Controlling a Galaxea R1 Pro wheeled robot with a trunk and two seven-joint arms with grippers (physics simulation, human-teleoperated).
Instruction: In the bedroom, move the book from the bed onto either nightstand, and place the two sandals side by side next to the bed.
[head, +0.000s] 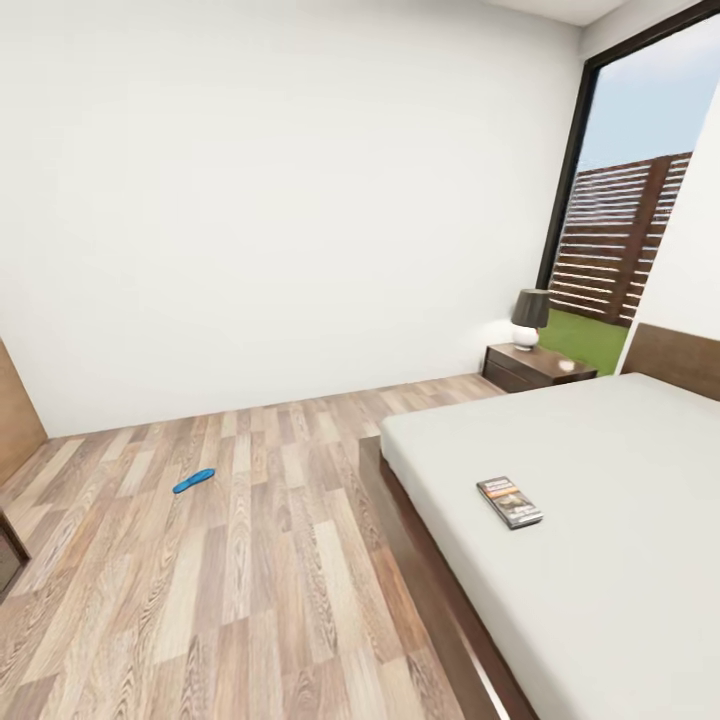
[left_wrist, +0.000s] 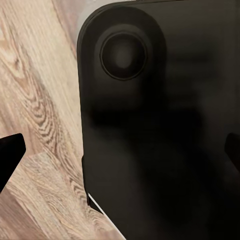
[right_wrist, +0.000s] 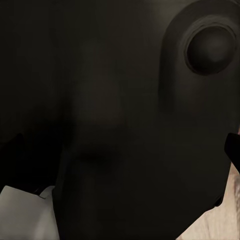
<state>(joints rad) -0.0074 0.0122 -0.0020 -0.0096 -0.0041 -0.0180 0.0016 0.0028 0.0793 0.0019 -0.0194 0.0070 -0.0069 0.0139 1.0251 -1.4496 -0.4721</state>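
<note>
The bedroom (head: 250, 200) has plain white walls, a wood-plank floor (head: 250, 560) and a tall dark-framed window (head: 640, 180) looking out on a slatted fence and grass.

In the left wrist view the left tool's fingertips (left_wrist: 11, 150) show as dark tips at opposite edges of the picture, well apart, so that tool stands spread, with nothing between the tips but a dark rounded part of the robot's own body (left_wrist: 160, 125) and floor planks beyond. In the right wrist view one dark tip of the right tool (right_wrist: 233, 147) peeks in at an edge; the other is lost against the black housing, so I cannot tell whether it is spread or pressed together. Both arms seem tucked close to the body, which suits a robot travelling rather than reaching.

Farther out, the bed (head: 620, 560) fills the right of the head view, its pale mattress on a dark wooden frame. The book (head: 509, 501) lies flat on the mattress near the edge that faces the open floor, likely within reach once the robot draws near. One blue sandal (head: 193, 481) lies on the floor, well apart from the bed. The nightstand (head: 535, 368) stands beside the head of the bed, below the window, carrying a dark-shaded lamp (head: 530, 317) and a small pale object too small to name; some of its top is bare for the book. By my judgement no part of the task is done yet.
</note>
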